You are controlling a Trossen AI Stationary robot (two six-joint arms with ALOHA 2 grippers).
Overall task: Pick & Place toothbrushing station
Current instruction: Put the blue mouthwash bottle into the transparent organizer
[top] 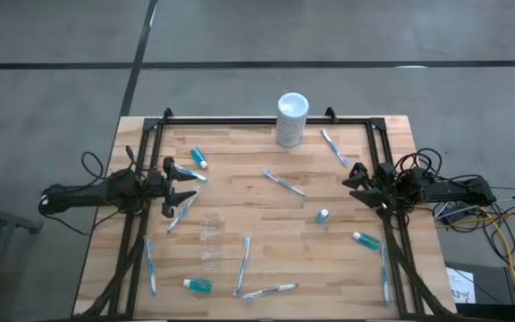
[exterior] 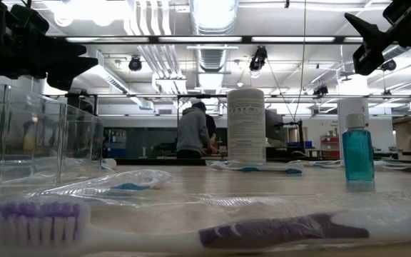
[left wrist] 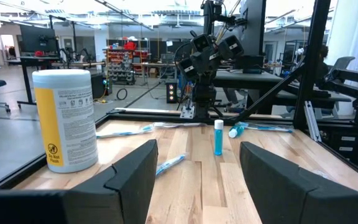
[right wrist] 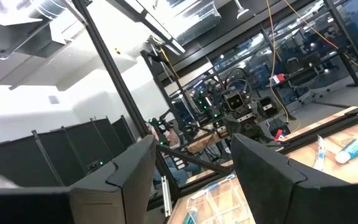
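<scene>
Left end effector (top: 192,189) beside toothbrush (top: 182,210)

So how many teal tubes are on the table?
4 teal tubes: one at far left, one upright right of centre, one lying at near right, one by the near edge.

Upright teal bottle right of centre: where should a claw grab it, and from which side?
The upright teal bottle stands alone on the table, white cap up, so grip the body below the cap, probably fingers level across its width. Come from the right: the right claw, open, is nearest, and nothing lies between. The closest toothbrush lies clear toward the centre. The left claw waits open at the left edge.
</scene>
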